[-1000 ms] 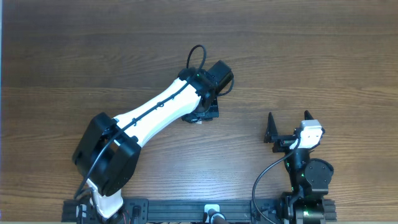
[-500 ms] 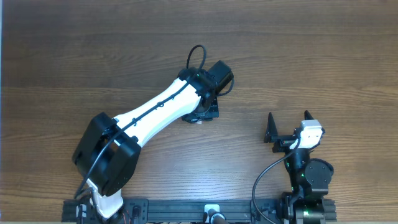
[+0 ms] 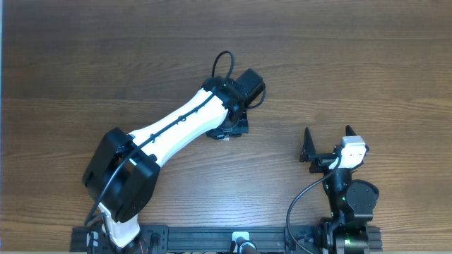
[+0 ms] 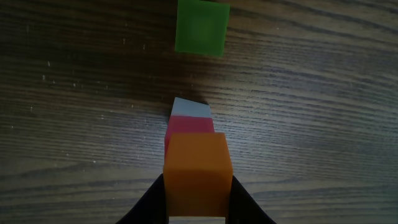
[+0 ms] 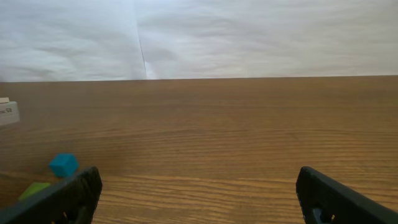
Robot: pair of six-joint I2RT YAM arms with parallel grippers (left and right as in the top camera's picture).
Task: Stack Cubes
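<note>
Gripping the orange cube [image 4: 197, 174] by two opposite sides, the left gripper [image 4: 198, 198] stood clamped on it near the centre of the top view. A red cube [image 4: 189, 126] showed just below the orange one, and a pale cube [image 4: 191, 107] below that. The three probably formed one stack, though contact could not be confirmed. A green cube [image 4: 201, 26] sat apart on the bench [image 3: 353, 56]. The right gripper [image 3: 328, 141] rested at the lower right of the top view, fingers spread apart.
</note>
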